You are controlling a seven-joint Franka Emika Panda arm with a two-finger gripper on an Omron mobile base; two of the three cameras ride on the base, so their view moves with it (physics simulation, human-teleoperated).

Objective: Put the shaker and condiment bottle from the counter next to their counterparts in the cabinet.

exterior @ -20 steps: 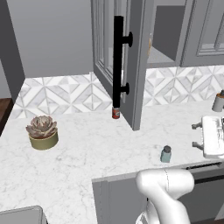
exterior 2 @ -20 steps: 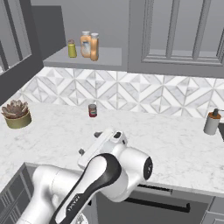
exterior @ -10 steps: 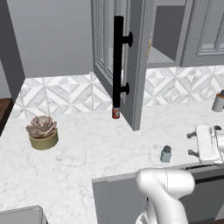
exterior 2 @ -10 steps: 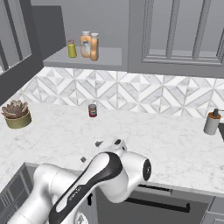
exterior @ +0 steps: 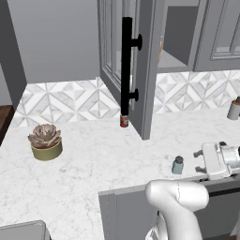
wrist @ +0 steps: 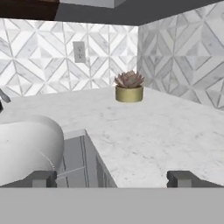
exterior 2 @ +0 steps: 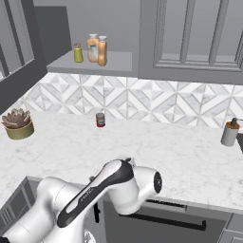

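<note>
One shaker stands near the bench's front edge, within reach; the gripper, fingers spread wide and empty, hangs beside it, cabinet door open.

You are looking along the gripper, its two dark fingertips set wide apart at the bottom, with nothing between them. Ahead of you the marble bench runs back to a corner of diamond-patterned tiled wall. A succulent in a gold pot stands near that corner. A wall outlet sits on the tiles to its left. Grey base units show below the bench edge.
</note>
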